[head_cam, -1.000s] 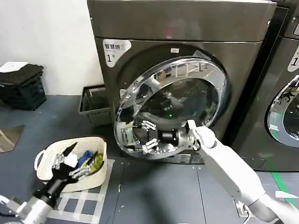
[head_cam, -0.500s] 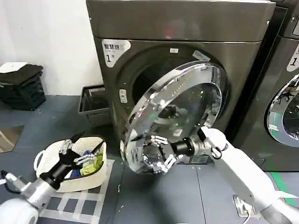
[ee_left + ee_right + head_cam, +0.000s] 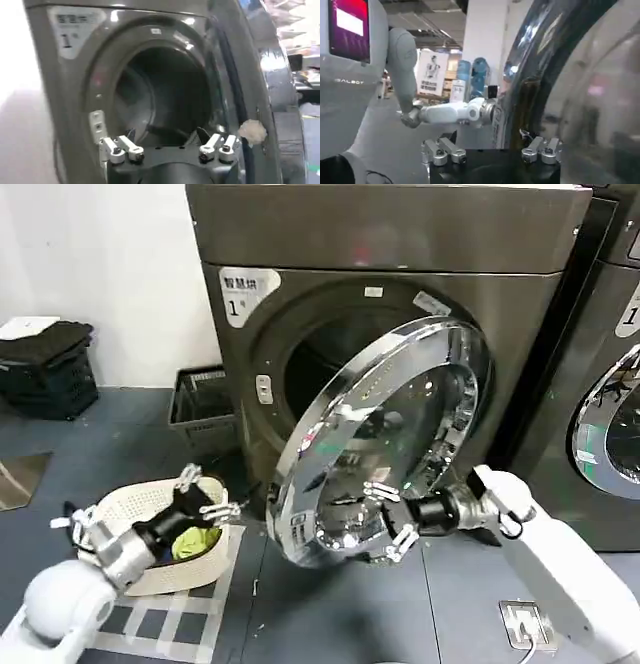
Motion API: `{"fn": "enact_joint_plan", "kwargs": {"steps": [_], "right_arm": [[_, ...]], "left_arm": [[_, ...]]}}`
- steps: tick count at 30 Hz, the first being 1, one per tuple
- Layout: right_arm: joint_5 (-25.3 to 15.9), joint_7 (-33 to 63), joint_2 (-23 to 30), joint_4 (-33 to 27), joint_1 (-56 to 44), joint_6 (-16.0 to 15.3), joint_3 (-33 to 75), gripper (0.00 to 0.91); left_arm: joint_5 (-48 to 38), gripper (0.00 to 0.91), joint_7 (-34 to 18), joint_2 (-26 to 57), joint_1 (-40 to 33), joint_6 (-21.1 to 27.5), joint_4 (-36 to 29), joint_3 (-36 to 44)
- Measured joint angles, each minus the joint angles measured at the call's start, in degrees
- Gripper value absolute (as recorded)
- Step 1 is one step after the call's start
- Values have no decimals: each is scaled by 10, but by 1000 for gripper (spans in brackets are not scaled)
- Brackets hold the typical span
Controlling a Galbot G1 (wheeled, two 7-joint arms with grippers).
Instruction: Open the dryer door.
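Right gripper [image 3: 388,512] spread wide, fingers [image 3: 380,489] splayed against the lower outer face of the dryer door [image 3: 385,434], nothing clamped between them. Seen from the right wrist as two finger pairs [image 3: 445,151] standing apart, pointed at the curved chrome edge of the door [image 3: 540,75], with a white robot arm in plain view left of that chrome. White right forearm [image 3: 540,539] reaching in from below and right of the door.

Door swung well out from the dryer [image 3: 380,244] marked "1", hinged on its right side, tilted so the chrome ring faces down and left; lower rim hanging over the floor in front of the machine, left of the door a dark drum opening [image 3: 320,359] laid bare. From the left wrist, drum mouth [image 3: 160,95] wide open, door edge [image 3: 265,95] standing off to one side of it.

Left gripper [image 3: 200,502] also open, fingers [image 3: 222,508] apart and holding nothing, hovering left of the door's lower rim, above the right part of a white laundry basket [image 3: 110,514] with coloured items inside. Left wrist view: both finger pairs [image 3: 122,149] parted, aimed toward the drum.

Farther left of the door, a grey crate [image 3: 198,409] against the dryer's side. Right of the door, a neighbouring machine [image 3: 605,414] with its own chrome-ringed door closed.
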Motion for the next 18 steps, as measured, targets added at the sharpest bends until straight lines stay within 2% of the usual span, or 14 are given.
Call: {"fn": "enact_joint_plan", "kwargs": {"steps": [8,14,18], "right_arm": [[24,14,-47,45,-158,11,143,907],[44,64,-47,82,-279,12,257,907],[40,86,-36,107,-348,14,329,907]], "left_arm": [[-3,907,2,15,-79,-8,20,102],[-8,907,4,18,-126,-8,18,164],[-11,907,4,18,-152,-8,11,202]]}}
